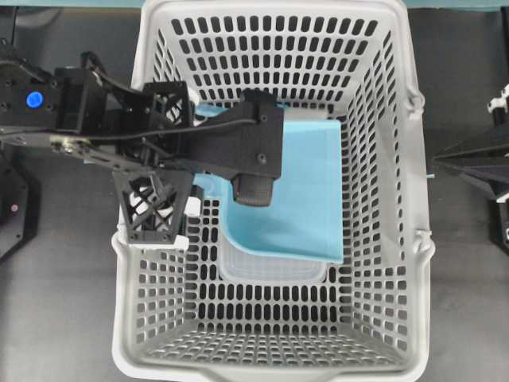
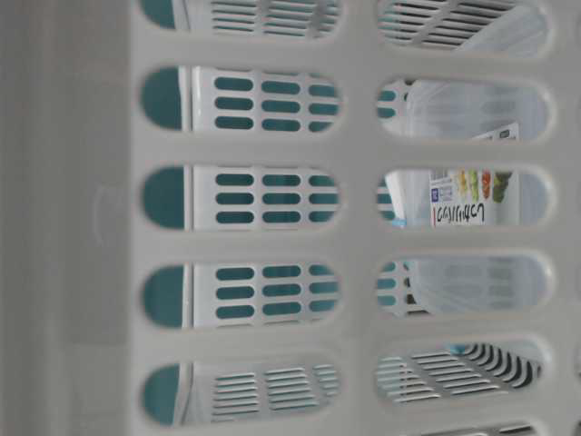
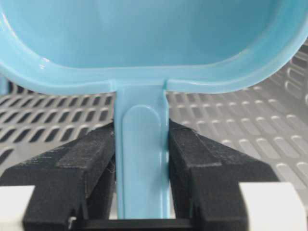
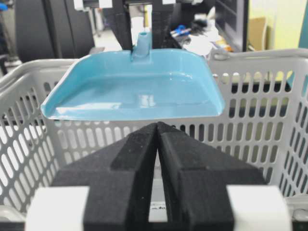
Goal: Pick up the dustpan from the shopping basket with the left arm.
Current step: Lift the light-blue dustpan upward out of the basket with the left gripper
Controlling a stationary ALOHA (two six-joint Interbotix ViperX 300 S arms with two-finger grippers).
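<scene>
The left gripper (image 3: 142, 159) pinches its black foam-padded fingers (image 3: 91, 159) on the thin straight handle of the dustpan (image 3: 144, 43), a glossy light-blue plastic scoop held up level with the rim of the shopping basket (image 4: 260, 96). The basket's pale grey walls and floor are slotted; a clear plastic tub (image 1: 270, 270) lies on its floor. The right gripper (image 4: 158, 159) hangs outside the basket, fingers pressed together, holding nothing.

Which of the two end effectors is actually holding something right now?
The left end effector, reaching into the shopping basket: it clamps the dustpan by its handle. The right end effector is shut on nothing, outside the basket.
</scene>
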